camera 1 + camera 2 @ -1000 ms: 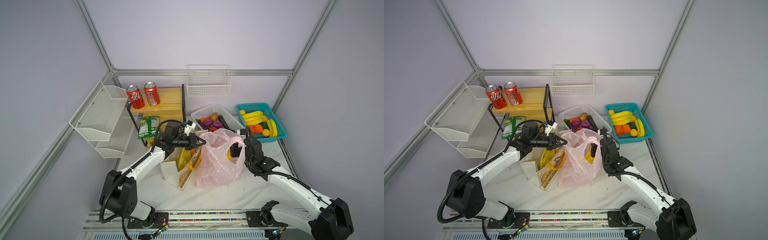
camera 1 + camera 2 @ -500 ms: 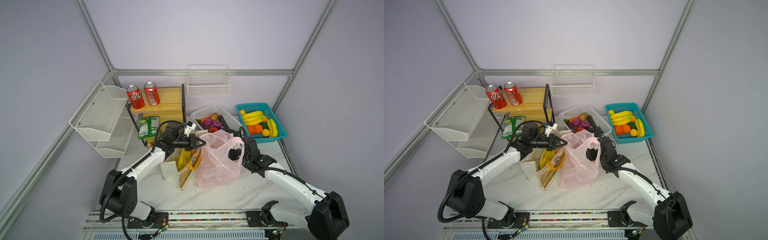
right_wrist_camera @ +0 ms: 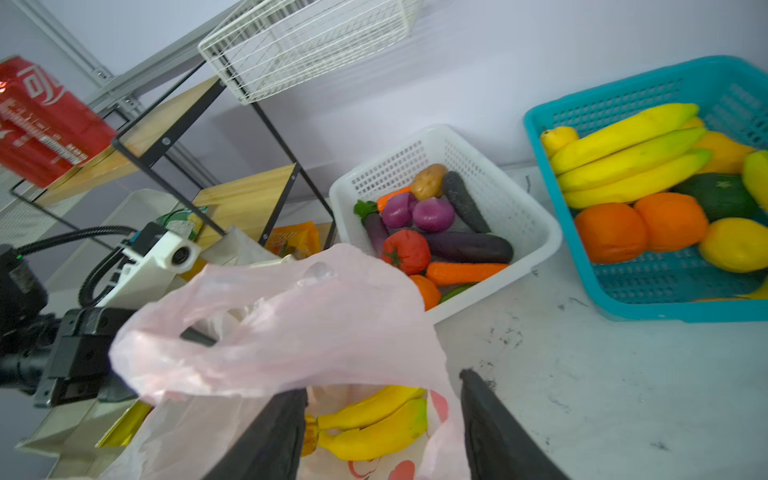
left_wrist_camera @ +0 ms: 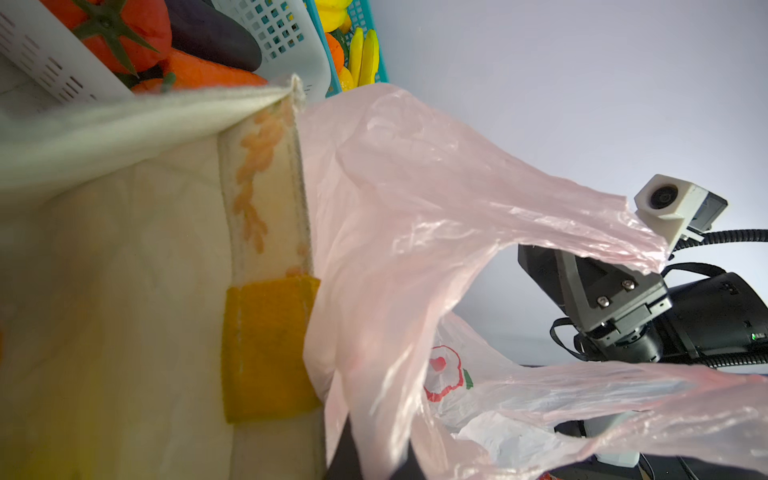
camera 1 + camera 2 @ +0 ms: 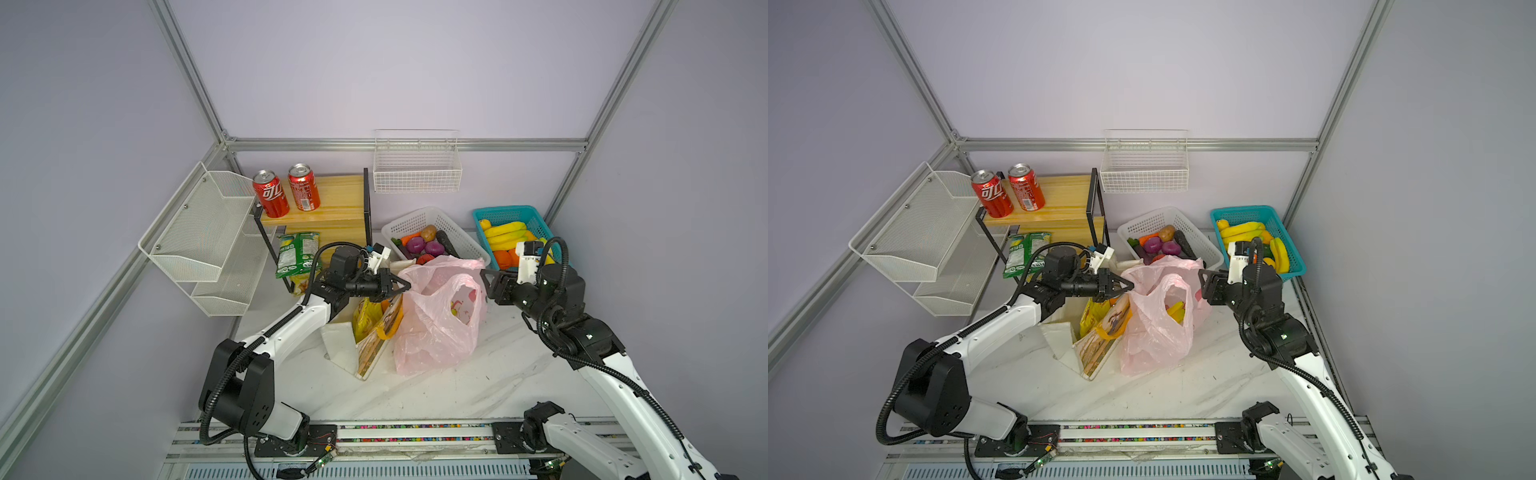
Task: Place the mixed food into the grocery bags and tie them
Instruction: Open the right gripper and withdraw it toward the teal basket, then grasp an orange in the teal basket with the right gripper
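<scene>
left pincer (image 5: 401, 286) is at the middle of both top views, jaws clamped tight on a handle of the pink plastic bag (image 5: 432, 332) and holding that loop up off the surface (image 5: 457, 395). the bag itself sits at centre frame, mouth gaping toward the right side. over there is the right pincer (image 5: 487, 277), level with the bag's rim, jaws standing well apart and gripping nothing. the right wrist view shows its two dark fingers (image 3: 494, 428) spread, with thin pink film draped by one of them. inside the bag lies a bunch of bananas (image 3: 374, 424). just left of the pink bag and touching it stands the canvas tote (image 5: 374, 345), leaning, printed side toward the lower edge of the frame. a yellow crisp packet (image 5: 365, 311) pokes up out of its mouth. the oranges (image 3: 640, 226) are in the teal basket (image 3: 648, 286) at centre right, beside the white basket (image 5: 465, 237) of vegetables. upper left of centre, two red cola cans (image 5: 271, 195) stand on the wooden shelf (image 5: 336, 199), and a green crisp packet (image 5: 297, 253) is below them.
</scene>
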